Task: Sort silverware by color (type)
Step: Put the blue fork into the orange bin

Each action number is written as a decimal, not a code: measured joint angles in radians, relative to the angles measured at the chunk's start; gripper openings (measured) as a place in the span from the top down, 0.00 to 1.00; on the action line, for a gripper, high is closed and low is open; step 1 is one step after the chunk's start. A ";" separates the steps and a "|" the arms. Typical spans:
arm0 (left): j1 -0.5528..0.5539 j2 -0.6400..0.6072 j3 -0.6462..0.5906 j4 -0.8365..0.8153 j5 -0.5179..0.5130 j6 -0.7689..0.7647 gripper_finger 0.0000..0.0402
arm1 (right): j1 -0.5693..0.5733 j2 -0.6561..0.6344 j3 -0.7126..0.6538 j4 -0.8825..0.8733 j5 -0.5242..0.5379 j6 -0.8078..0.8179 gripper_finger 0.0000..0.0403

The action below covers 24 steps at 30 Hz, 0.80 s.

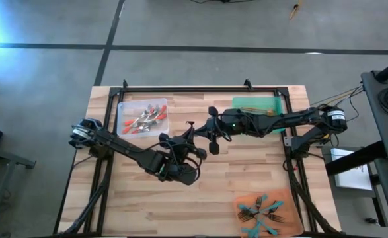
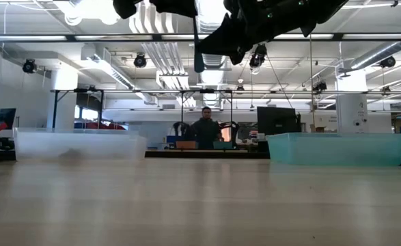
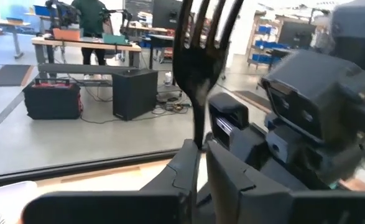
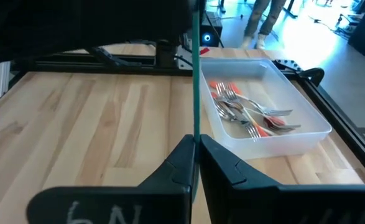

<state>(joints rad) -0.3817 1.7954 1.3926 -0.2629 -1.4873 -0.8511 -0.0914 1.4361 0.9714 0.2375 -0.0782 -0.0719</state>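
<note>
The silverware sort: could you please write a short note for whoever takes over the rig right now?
Left gripper: shut on a teal-handled fork, tines up, above mid-table.
Right gripper: shut on the same fork's handle; it looks like a handover.
Done: red-handled pieces lie in the clear tray; teal forks lie in the orange tray.
Green tray: partly hidden under the right arm, contents unclear.
Left: probably one gripper lets go and the fork joins the teal ones. No loose pieces show on the table.
</note>
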 joint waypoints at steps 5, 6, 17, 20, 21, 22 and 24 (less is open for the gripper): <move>-0.002 0.000 -0.001 -0.007 0.074 0.031 0.87 | -0.008 0.000 0.000 -0.003 0.065 -0.007 0.98; -0.003 0.000 -0.001 -0.008 0.088 0.046 0.85 | -0.012 0.000 0.000 -0.009 0.083 -0.017 0.98; -0.065 0.000 -0.002 -0.104 0.237 0.107 0.73 | -0.064 -0.159 0.108 -0.737 0.129 -0.035 0.98; -0.086 0.000 -0.002 -0.129 0.237 0.099 0.74 | -0.038 -0.222 0.101 -0.888 0.118 0.024 0.98; -0.092 0.000 -0.002 -0.138 0.236 0.094 0.74 | -0.025 -0.244 0.096 -0.929 0.107 0.053 0.98; -0.097 0.000 -0.002 -0.150 0.236 0.086 0.74 | -0.012 -0.267 0.089 -0.963 0.086 0.084 0.98; -0.104 0.000 -0.002 -0.169 0.237 0.070 0.75 | 0.028 -0.312 0.069 -1.008 0.027 0.151 0.98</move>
<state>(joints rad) -0.4853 1.7954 1.3907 -0.4322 -1.2506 -0.7814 -0.0630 1.1239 1.0407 -0.7709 -0.0516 0.0795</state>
